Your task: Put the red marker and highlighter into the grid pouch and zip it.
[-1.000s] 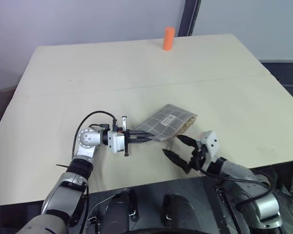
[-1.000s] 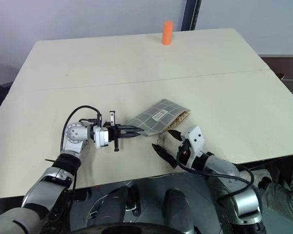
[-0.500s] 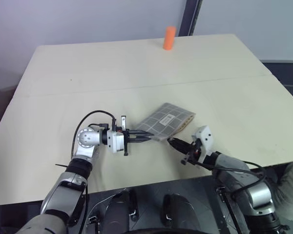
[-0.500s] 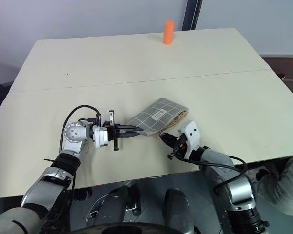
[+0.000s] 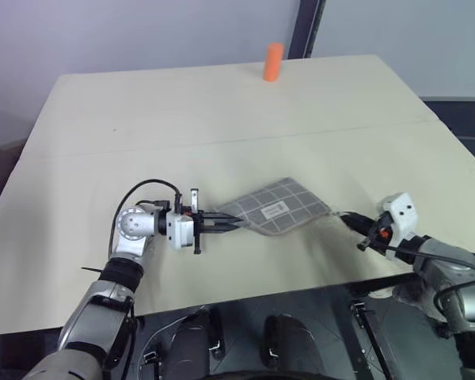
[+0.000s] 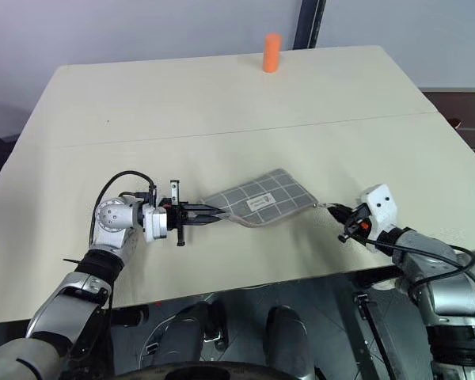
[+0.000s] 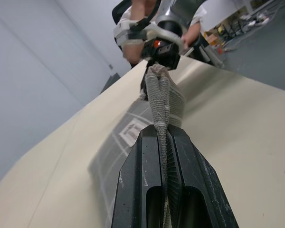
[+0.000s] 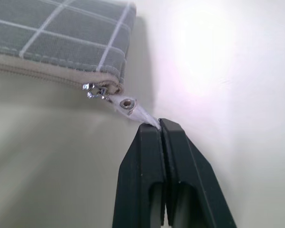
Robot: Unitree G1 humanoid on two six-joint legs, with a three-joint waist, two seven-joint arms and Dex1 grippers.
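The grid pouch (image 5: 279,207) lies stretched out on the table in front of me, grey with white lines and a small white label. My left gripper (image 5: 237,226) is shut on its left corner, with the fabric pinched between the black fingers (image 7: 147,156). My right gripper (image 5: 350,221) is off the pouch's right end, shut on the clear zipper pull tab (image 8: 133,108). The zipper edge (image 8: 42,66) looks closed up to the slider. The red marker and the highlighter are hidden from view.
An upright orange cylinder (image 5: 274,62) stands at the table's far edge. The beige table (image 5: 222,119) has bare surface around the pouch. Its near edge (image 5: 301,289) runs just below both grippers, and my right hand sits close to the front right edge.
My right gripper shut on the zipper pull and swept right, drawing the zipper along and pulling the pouch flat. The left gripper kept its grip and stayed put.
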